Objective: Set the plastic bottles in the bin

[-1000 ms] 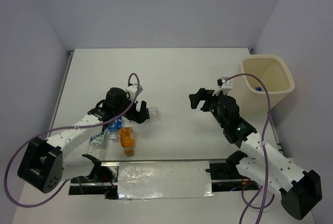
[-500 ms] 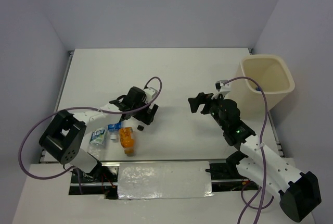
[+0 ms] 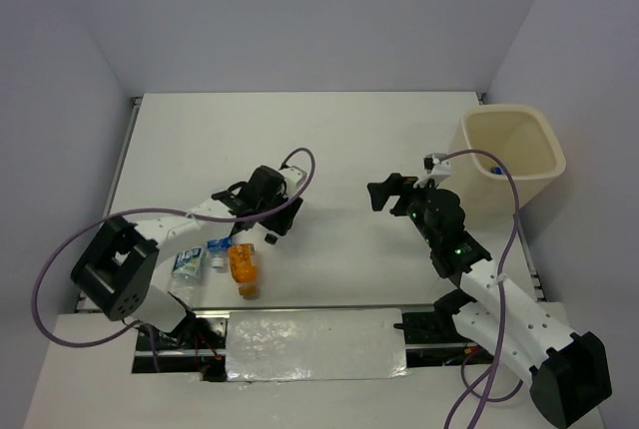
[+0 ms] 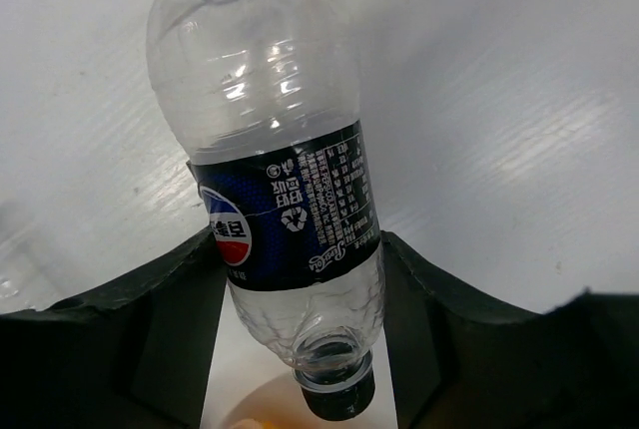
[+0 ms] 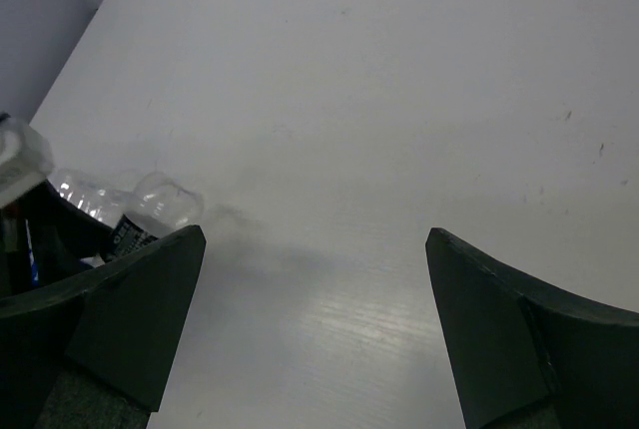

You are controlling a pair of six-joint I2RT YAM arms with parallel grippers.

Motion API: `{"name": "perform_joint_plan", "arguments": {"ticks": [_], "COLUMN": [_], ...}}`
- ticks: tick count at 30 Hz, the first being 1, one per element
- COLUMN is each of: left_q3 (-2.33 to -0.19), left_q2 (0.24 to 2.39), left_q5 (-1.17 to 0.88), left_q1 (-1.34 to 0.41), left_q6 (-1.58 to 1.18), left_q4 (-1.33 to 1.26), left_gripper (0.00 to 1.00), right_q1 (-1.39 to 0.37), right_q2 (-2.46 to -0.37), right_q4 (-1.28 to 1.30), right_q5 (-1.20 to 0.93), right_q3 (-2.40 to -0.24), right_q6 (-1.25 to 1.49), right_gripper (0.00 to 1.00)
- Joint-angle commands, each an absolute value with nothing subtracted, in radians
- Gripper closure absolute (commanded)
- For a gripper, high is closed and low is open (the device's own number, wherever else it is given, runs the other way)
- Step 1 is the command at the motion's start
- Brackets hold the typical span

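A clear plastic bottle (image 4: 280, 200) with a dark blue label and a black cap lies on the white table. My left gripper (image 4: 297, 249) is shut on it, one finger pressed against each side of the label. The same bottle (image 5: 155, 208) shows at the left edge of the right wrist view. In the top view my left gripper (image 3: 278, 217) is left of centre. An orange bottle (image 3: 243, 267) and two clear, blue-labelled bottles (image 3: 188, 262) (image 3: 220, 245) lie just in front of it. My right gripper (image 3: 389, 193) hangs open and empty near the middle. The cream bin (image 3: 544, 145) stands at the far right.
Something small and blue (image 3: 495, 169) shows inside the bin. The right arm's purple cable (image 3: 511, 210) loops beside the bin's near wall. A foil-covered strip (image 3: 315, 344) runs along the near edge between the arm bases. Walls close the table at the back and both sides.
My left gripper has reached right over the dark-labelled bottle and its jaws have closed on it. The right arm has barely moved, still open.
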State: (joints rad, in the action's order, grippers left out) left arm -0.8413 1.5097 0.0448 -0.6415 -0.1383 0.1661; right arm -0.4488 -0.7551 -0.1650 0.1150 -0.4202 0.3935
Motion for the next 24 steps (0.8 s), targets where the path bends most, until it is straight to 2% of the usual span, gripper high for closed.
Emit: {"name": "perform_joint_plan", "arguments": {"ticks": [1, 2, 4, 5, 7, 10, 17, 22, 24], "left_q3": [-0.819, -0.807, -0.766, -0.755, -0.724, -0.721, -0.75, -0.75, -0.738], "left_q2": [1.336, 1.301, 1.195, 1.168, 1.091, 1.043, 1.087, 1.112, 1.112], "left_q5": [0.022, 0.005, -0.098, -0.135, -0.214, -0.235, -0.224, -0.305, -0.275], "left_q1": [-0.658, -0.661, -0.664, -0.666, -0.672, -0.693, -0.726, -0.764, -0.796], "left_q6": [-0.137, -0.13, -0.121, -0.12, -0.117, -0.104, -0.101, -0.133, -0.138], "left_q4": [0.106, 0.085, 0.009, -0.03, -0.104, -0.126, -0.113, -0.192, -0.222], "left_gripper": [0.6, 0.61, 0.6, 0.59, 0.59, 0.59, 0.62, 0.63, 0.63], "right_q1": [-0.428, -0.428, -0.428, -0.428, -0.43, -0.442, -0.525, -0.578, -0.591], "right_q2": [-0.753, -0.756, -0.776, -0.79, -0.828, -0.929, -1.091, -1.196, -1.222], "right_q4": [-0.288, -0.328, -0.495, -0.538, -0.636, -0.828, -1.143, -1.072, -1.016], "right_q5": [0.043, 0.0, -0.229, -0.23, -0.366, -0.489, -0.537, -0.494, -0.468], "right_q3": [-0.373, -0.367, -0.35, -0.344, -0.336, -0.336, -0.347, -0.431, -0.457], "right_q6": [0.456, 0.459, 0.483, 0.509, 0.57, 0.682, 0.767, 0.738, 0.72], "right_gripper": [0.0, 0.0, 0.0, 0.0, 0.0, 0.0, 0.0, 0.0, 0.0]}}
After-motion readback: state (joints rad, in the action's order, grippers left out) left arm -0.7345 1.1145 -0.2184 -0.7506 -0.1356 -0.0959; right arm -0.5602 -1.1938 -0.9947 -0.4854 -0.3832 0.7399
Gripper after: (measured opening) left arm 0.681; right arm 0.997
